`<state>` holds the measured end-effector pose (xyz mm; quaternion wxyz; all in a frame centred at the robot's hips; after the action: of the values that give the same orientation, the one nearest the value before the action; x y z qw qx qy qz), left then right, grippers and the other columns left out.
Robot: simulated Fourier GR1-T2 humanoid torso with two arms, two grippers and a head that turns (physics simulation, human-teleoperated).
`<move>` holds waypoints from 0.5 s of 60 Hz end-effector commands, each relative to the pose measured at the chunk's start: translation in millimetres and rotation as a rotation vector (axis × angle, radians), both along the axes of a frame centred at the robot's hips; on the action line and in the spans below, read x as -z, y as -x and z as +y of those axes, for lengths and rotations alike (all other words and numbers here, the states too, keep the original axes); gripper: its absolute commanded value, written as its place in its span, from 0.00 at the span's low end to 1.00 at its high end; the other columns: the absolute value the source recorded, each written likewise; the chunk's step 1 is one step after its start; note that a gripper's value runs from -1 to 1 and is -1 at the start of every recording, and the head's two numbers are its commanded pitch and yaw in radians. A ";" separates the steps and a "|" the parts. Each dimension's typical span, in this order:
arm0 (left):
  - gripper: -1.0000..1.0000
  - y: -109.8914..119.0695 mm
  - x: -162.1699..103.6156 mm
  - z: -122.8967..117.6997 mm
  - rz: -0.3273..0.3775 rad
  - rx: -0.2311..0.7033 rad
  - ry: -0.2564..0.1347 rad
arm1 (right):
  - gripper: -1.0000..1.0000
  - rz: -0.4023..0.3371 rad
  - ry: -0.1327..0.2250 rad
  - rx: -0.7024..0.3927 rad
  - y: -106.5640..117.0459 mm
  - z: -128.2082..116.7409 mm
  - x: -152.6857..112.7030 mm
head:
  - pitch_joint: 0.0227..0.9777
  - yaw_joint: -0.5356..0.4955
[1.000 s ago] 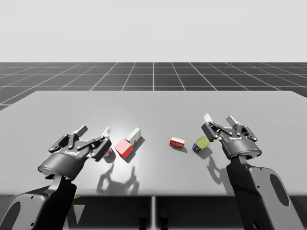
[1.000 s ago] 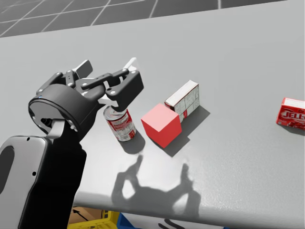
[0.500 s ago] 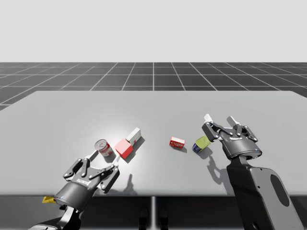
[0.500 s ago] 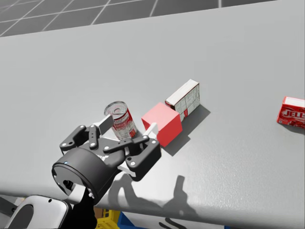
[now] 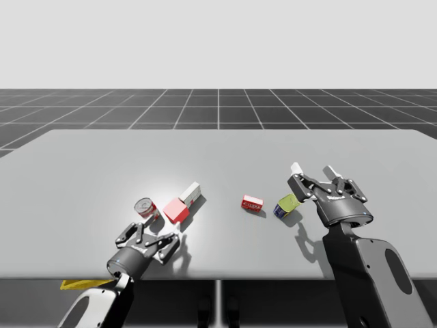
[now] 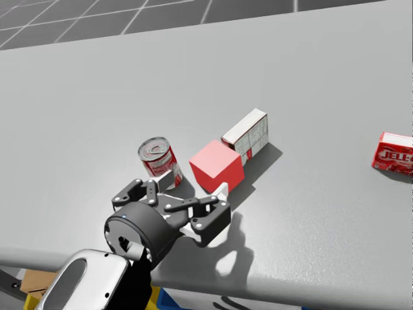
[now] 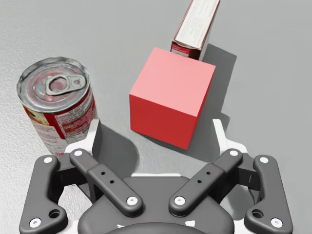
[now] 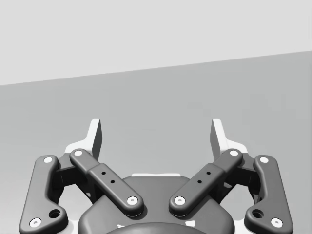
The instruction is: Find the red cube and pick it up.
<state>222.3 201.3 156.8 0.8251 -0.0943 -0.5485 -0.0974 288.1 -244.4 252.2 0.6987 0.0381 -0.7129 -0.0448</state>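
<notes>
Since half a second ago the left gripper (image 7: 157, 134) has advanced low across the desk (image 5: 225, 157) to the red cube (image 7: 170, 97). It stands wide open, holding nothing. The cube's near corner sits just inside its jaws, visibly touching neither. The cube has plain matte red faces and rests flat on the desk. The can (image 7: 56, 105) just beside it carries a red printed label. The narrow box (image 7: 195, 27) behind the cube shows fine print. The right gripper (image 8: 156, 134) gapes wide, empty.

Glossy dark grey arms (image 5: 362, 270), black linked jaws, white fingertips (image 7: 220, 138), silver screws (image 7: 131, 200)
</notes>
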 end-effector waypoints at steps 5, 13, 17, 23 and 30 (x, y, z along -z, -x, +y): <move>0.00 -24.0 11.4 0.3 0.041 0.026 -0.031 | 0.00 -0.002 0.006 0.001 -0.5 0.0 0.2 | 0.86 0.79; 0.00 -33.7 12.2 -2.3 0.042 0.030 -0.060 | 0.00 -0.005 0.006 0.002 -0.6 -0.3 0.0 | 0.86 0.78; 0.00 -36.9 11.5 -4.6 0.046 0.034 -0.057 | 0.00 -0.007 0.007 0.001 -0.8 -0.3 -0.1 | 0.86 0.78; 0.00 -42.9 10.6 -9.7 0.040 0.040 -0.064 | 0.00 -0.008 0.008 0.002 -1.0 -0.3 -0.2 | 0.86 0.78; 0.00 -52.1 12.8 -15.5 0.047 0.045 -0.067 | 0.00 -0.011 0.006 0.003 -1.0 -0.8 -0.5 | 0.85 0.77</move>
<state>264.8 190.8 148.9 0.8342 -0.0827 -0.5301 -0.1279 289.0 -244.7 252.1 0.6961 0.0355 -0.7158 -0.0429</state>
